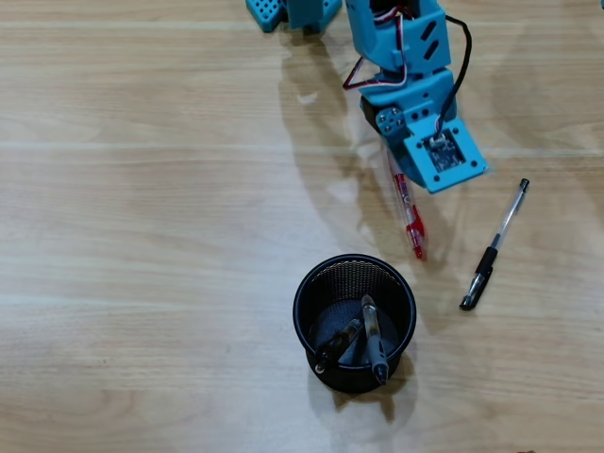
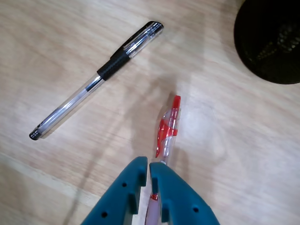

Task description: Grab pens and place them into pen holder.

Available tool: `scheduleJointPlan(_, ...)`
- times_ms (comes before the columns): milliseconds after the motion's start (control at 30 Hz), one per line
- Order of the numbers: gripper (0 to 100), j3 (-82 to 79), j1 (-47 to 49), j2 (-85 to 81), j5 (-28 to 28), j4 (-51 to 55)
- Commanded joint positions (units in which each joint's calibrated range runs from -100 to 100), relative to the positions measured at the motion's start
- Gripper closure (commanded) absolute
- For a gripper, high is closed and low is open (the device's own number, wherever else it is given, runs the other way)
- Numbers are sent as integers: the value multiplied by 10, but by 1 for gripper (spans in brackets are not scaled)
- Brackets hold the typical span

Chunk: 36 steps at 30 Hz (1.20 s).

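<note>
Your gripper (image 2: 149, 171) empty above red-and-white pen (image 2: 168, 131) on table (image 2: 225, 140); clear pen (image 2: 96, 80) lying left, pen holder (image 2: 272, 42) sitting far right.

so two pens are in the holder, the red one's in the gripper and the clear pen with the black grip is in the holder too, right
Not quite: the clear pen lies on the table, apart from the holder, as the overhead view shows. Two pens are in the holder, but the gripper is empty above the red pen.

Arm: blue, reaching down from the top edge in the overhead view, wrist pitched low toward the tabletop. End effector (image 2: 149, 174): teal fingers (image 2: 129, 190) nearly together, empty above a red-and-white pen (image 2: 168, 131).
</note>
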State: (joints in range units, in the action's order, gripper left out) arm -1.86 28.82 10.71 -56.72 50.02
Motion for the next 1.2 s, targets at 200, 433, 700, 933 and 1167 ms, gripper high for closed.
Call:
scheduleJointPlan(200,83,31,-7,41,-3,1)
scheduleJointPlan(433,82,40,-4,42,-19,110)
scheduleJointPlan(700,82,75,-2,46,-21,175)
scheduleJointPlan(933,82,87,19,84,-36,174)
scheduleJointPlan(1167,82,153,33,134,-36,180)
